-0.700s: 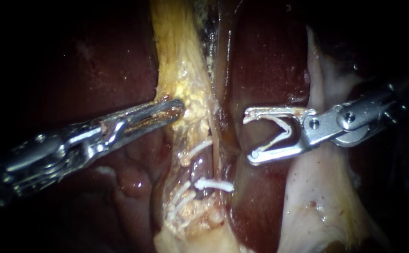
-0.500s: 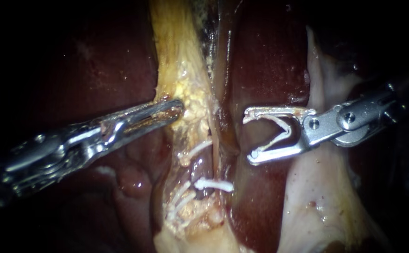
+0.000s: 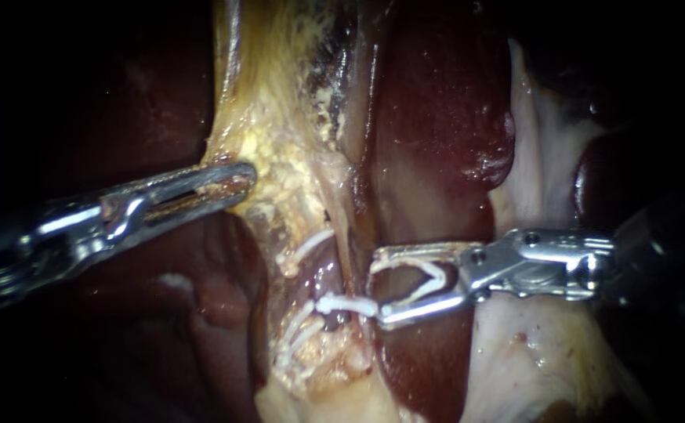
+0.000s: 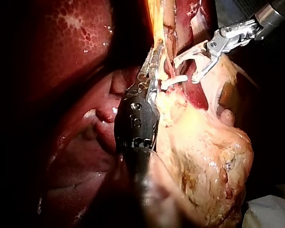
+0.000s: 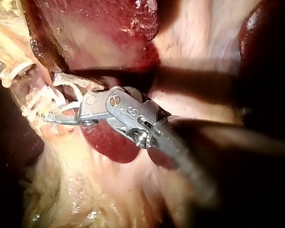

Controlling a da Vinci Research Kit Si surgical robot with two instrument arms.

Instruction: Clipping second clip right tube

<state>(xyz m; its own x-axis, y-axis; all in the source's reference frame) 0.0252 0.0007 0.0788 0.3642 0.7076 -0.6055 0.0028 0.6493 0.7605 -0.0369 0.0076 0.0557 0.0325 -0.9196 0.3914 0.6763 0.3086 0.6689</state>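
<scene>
Our right instrument [image 3: 378, 287] holds a white clip [image 3: 439, 272] spread wide between its jaws, tips just beside the tube [image 3: 331, 274] and touching the placed clip [image 3: 348, 305]. Our left instrument [image 3: 241, 178] pinches yellow tissue [image 3: 280, 168], jaws nearly together.

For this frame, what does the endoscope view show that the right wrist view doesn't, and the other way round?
Endoscope only: the left instrument, its pincer shut on yellow tissue. Right wrist only: the right instrument's shaft, which is lost in the dark in the endoscope view. Both: the right instrument, its pincer holding an open clip beside the white clips already in place, and the liver.
</scene>
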